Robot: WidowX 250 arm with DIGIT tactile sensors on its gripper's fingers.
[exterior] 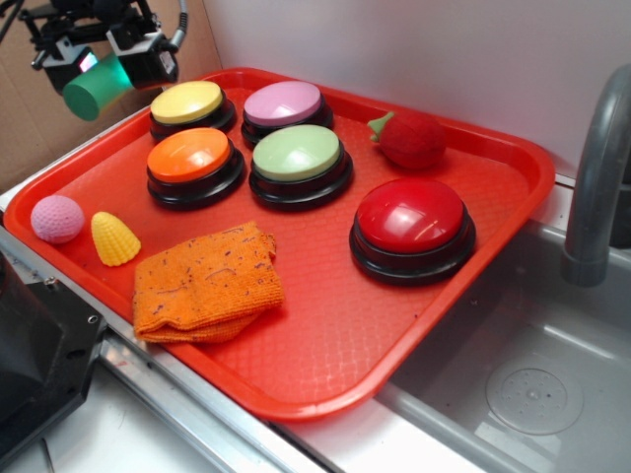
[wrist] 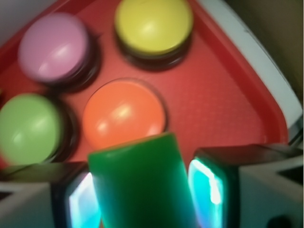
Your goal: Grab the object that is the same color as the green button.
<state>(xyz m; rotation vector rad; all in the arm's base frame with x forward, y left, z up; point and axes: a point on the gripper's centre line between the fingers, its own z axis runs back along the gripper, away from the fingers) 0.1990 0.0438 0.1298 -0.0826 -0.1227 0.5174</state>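
One hand (exterior: 101, 84) only on this rig, and it's already got the green cylinder (exterior: 96, 91) pinched between its two pads, up in the air over the far-left corner of the red tray (exterior: 325, 345). So no gap left between hand and object: they're touching. Wrist view confirms it: cylinder (wrist: 140, 183) fills the slot between the pads (wrist: 209, 190), which glow teal either side, pressed against its curved wall.

Long axis: the cylinder pokes out sideways from between the fingertips, flat end face tilted down and toward the front-left in the exterior view. In the wrist view its free end points toward the orange button (wrist: 124, 114), and the axis runs roughly across the hand's reach, not along it.

Below and a bit to the right sit the yellow button (exterior: 187, 101) and the orange one; the green button (exterior: 297, 153) is further right, next to the pink button (exterior: 283, 102). Color match looks right, though the cylinder is a deeper green than the pale dome.

Judgement: grab looks done, object clear of the tray. Only risk I'd guess at is slip, since the pads hold a round, smooth-looking side w/ much of the length sticking out. Can't tell how deep it's seated.
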